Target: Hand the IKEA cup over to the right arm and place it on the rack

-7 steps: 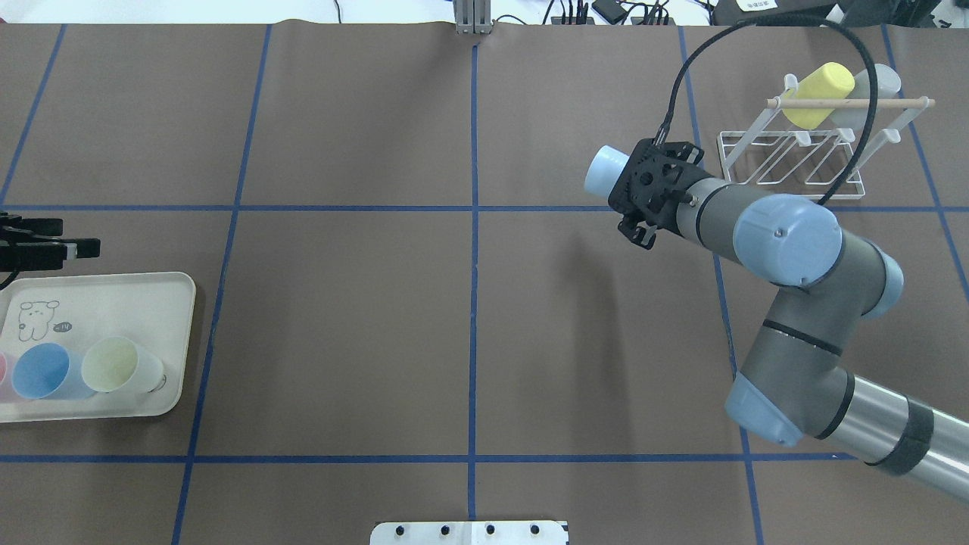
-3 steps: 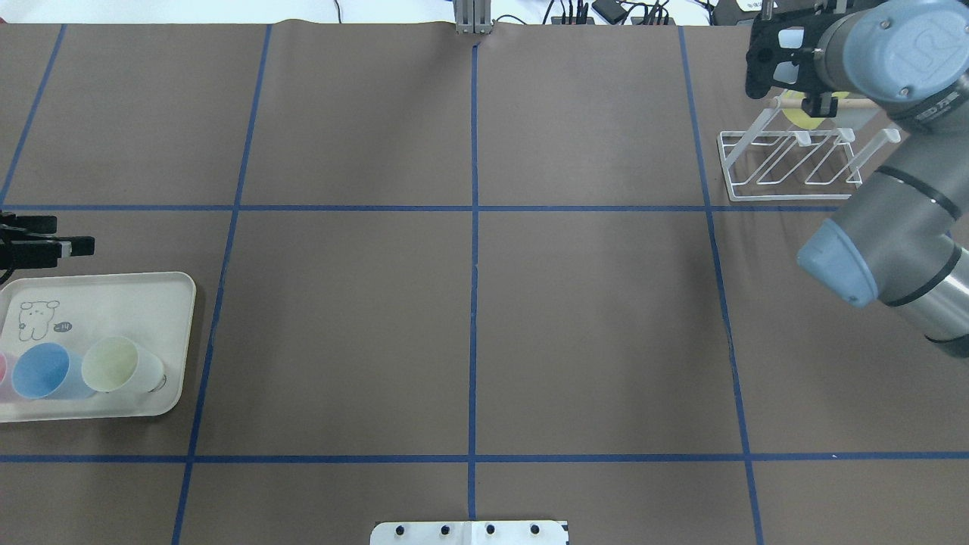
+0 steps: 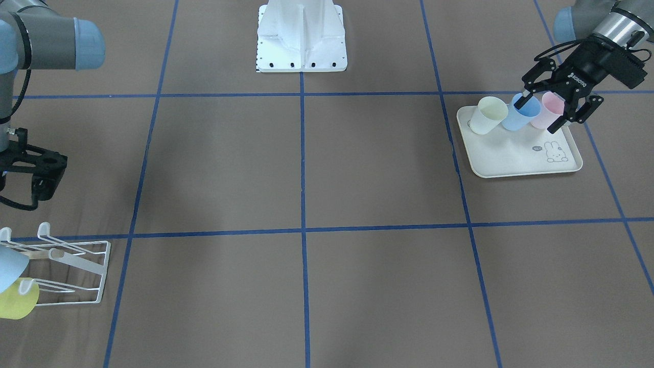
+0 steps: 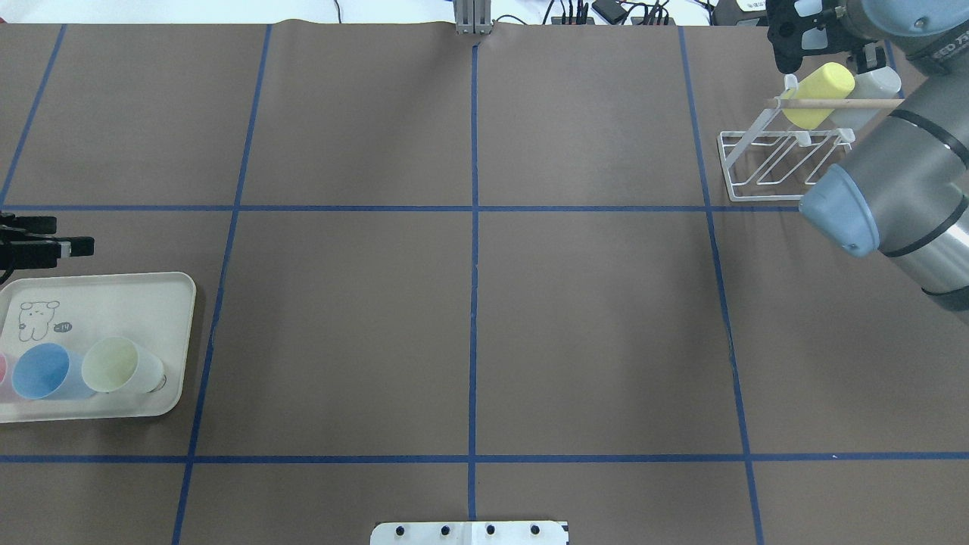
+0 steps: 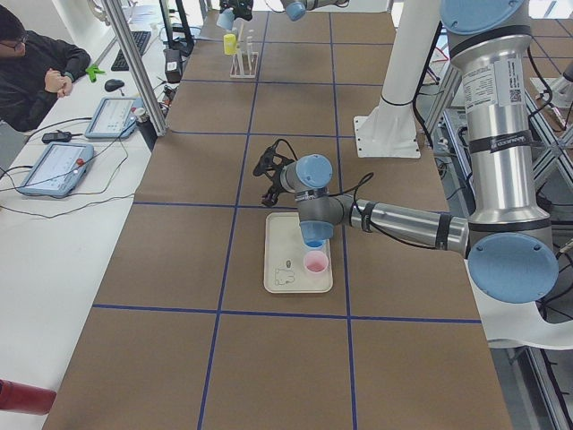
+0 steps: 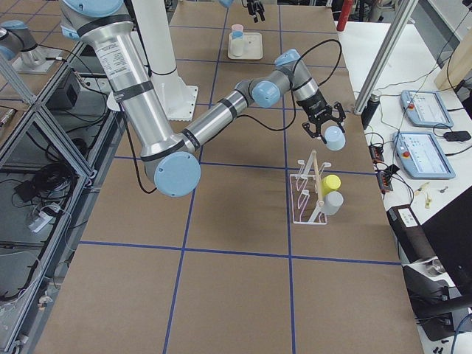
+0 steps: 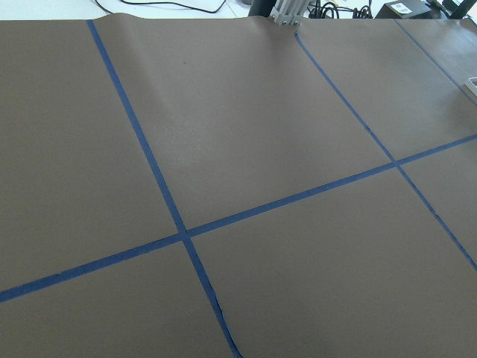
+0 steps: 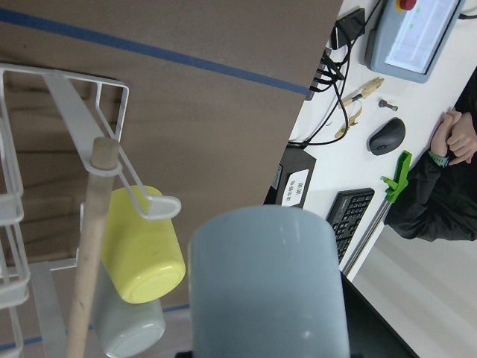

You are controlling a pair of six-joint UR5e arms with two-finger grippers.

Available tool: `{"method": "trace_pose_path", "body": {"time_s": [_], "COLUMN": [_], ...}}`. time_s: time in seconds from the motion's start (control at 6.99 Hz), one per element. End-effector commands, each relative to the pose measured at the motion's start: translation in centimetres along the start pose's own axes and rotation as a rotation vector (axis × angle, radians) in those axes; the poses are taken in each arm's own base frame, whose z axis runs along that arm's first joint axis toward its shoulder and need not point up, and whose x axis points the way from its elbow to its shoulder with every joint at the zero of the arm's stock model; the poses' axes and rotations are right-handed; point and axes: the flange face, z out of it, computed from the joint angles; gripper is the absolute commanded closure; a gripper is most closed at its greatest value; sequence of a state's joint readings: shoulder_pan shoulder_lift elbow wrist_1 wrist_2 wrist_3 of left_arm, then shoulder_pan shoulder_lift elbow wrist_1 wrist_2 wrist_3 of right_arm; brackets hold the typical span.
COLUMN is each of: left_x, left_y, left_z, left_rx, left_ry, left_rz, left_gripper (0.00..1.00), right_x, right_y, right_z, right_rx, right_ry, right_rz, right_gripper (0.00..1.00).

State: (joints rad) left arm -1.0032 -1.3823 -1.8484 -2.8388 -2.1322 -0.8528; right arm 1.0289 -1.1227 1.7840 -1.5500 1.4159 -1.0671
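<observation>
Exterior right view: right hand (image 6: 325, 130) grips the pale-blue cup (image 6: 335, 138) above the rack (image 6: 308, 193). Placing step. Next move: align the cup over a free prong, then lower it. Left hand (image 3: 540, 115) is wide open over the tray (image 3: 511, 156).

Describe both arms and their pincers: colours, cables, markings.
Left arm and right arm: silver-grey tubes, light-blue joint caps, black bands, white labels. The left pincer is black with white ROBOTIQ lettering and thin cables. The right pincer is black, with a thick black cable looping off.
</observation>
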Motion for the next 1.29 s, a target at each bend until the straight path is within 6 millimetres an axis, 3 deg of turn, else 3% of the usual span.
{"method": "trace_pose_path", "body": {"time_s": [0.0,0.43,1.14], "left_x": [0.0,-0.1,0.1], "left_y": [0.1,0.2,0.0], "left_z": [-0.1,-0.1,-0.1], "left_rx": [-0.001,-0.001,0.001], "left_ry": [-0.001,-0.002,0.003], "left_rz": [-0.001,-0.005,-0.001], "left_gripper": [0.00,0.00,0.00], "right_x": [0.6,-1.2,-2.0], "right_y": [-0.7,-2.8,-3.0], "right_z": [1.6,4.7,6.6], "right_rx": [-0.018,-0.048,-0.063], "right_ry": [-0.034,-0.076,-0.112], "right_rz": [-0.164,-0.223,-0.227], "right_gripper": [1.00,1.00,1.00]}}
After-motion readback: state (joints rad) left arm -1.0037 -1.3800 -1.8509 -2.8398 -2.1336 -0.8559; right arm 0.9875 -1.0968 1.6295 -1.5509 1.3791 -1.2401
